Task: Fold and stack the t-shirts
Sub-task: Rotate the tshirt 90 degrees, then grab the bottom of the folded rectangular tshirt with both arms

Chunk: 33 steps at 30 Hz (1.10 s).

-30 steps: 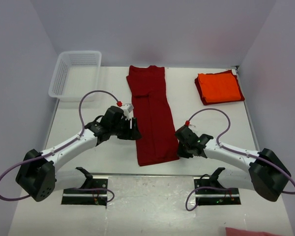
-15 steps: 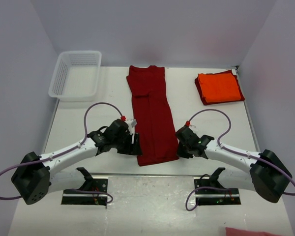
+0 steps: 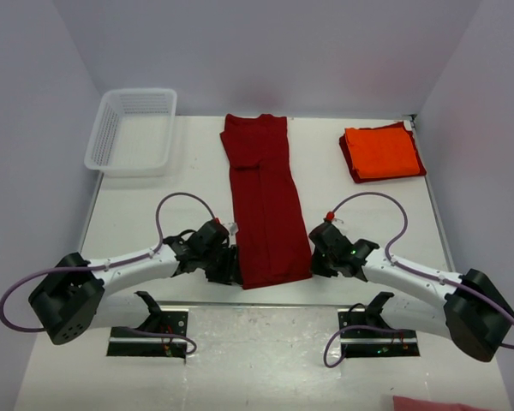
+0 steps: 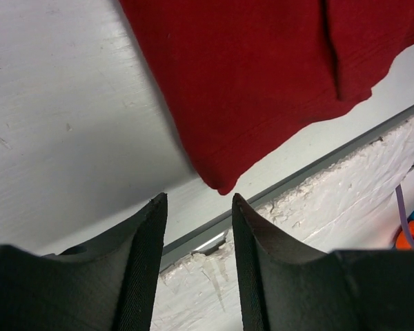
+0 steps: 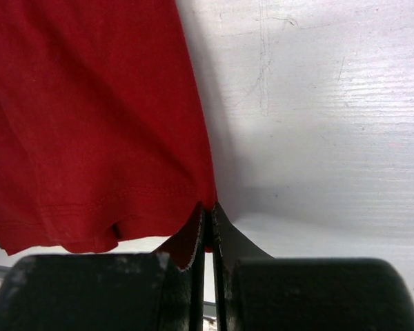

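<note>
The step in hand looks like gripping the 2 near corners of the crimson t-shirt [image 3: 261, 201], which lies as a long narrow strip running away from both grippers on the table [image 3: 325, 163]. The right gripper [image 5: 208, 218] is pressed together on the hem corner nearest it, pinching the cloth. The left gripper [image 4: 196, 201] stands spread with nothing between its fingers [image 4: 143, 255]; the other hem corner lies just ahead of the gap, touching neither. Next, I judge, the left must slide forward over that corner and close before both lift the hem toward the collar. The folded orange t-shirt [image 3: 381, 152] sits well beyond the right gripper.
</note>
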Each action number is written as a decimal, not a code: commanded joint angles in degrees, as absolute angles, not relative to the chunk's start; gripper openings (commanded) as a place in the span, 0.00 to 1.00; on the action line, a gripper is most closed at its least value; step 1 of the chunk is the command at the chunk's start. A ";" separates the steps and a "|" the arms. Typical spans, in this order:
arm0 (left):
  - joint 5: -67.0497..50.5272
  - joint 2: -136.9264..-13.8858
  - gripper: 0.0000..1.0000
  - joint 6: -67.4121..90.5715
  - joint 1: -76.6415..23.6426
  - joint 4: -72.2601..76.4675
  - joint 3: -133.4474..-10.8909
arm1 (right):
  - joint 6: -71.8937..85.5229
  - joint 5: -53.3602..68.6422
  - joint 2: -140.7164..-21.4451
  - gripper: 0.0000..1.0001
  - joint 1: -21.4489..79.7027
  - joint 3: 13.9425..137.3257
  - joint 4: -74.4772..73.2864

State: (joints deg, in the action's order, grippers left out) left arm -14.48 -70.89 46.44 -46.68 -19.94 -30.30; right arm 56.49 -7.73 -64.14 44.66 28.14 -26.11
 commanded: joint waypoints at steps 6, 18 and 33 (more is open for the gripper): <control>-17.39 -74.08 0.43 49.92 -47.11 -11.27 -28.65 | 56.25 -7.12 -62.75 0.00 44.65 27.07 -24.79; -21.27 -76.73 0.35 51.94 -47.46 -6.07 -26.90 | 56.60 -7.65 -62.05 0.00 44.65 26.89 -25.84; -20.75 -72.87 0.00 52.82 -47.46 -8.69 -25.14 | 57.04 -10.36 -63.90 0.00 47.80 29.70 -30.22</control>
